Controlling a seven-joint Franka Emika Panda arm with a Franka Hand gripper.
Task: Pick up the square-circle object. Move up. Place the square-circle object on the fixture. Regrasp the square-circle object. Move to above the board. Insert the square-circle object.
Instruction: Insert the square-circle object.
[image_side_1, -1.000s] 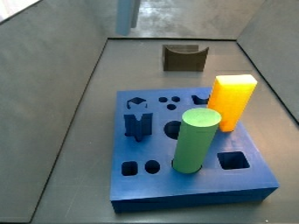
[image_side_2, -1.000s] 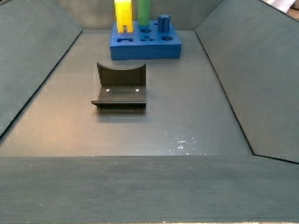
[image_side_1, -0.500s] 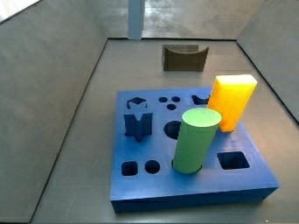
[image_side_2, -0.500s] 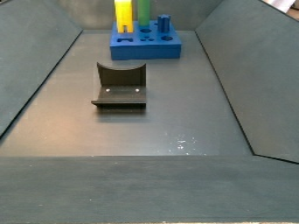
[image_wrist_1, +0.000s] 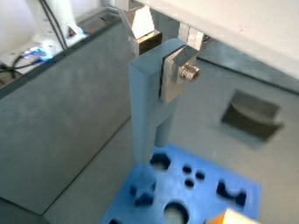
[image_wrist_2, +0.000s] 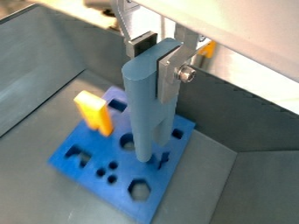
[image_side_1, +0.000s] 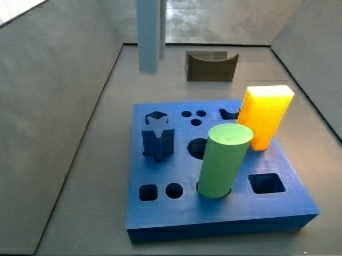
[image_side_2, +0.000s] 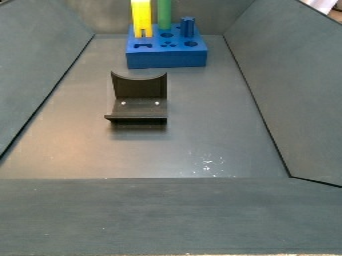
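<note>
the gripper (image_wrist_1: 163, 45) hangs high above the board (image_wrist_2: 117, 153), its silver fingers (image_wrist_1: 177, 68) closed flat on the top of the square-circle object (image_wrist_2: 151, 105), a pale grey-blue bar hanging upright over the board's edge; the fixture (image_side_1: 210, 66) sits empty well behind. the risk is misalignment: if the bar's end meets the rim of its hole off-centre, it could jam or twist in the grip.

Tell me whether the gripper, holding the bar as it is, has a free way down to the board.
Probably yes. The gripper holds the square-circle object upright above the board, with nothing beneath its tip. The orange-yellow block stands off to the side.
</note>
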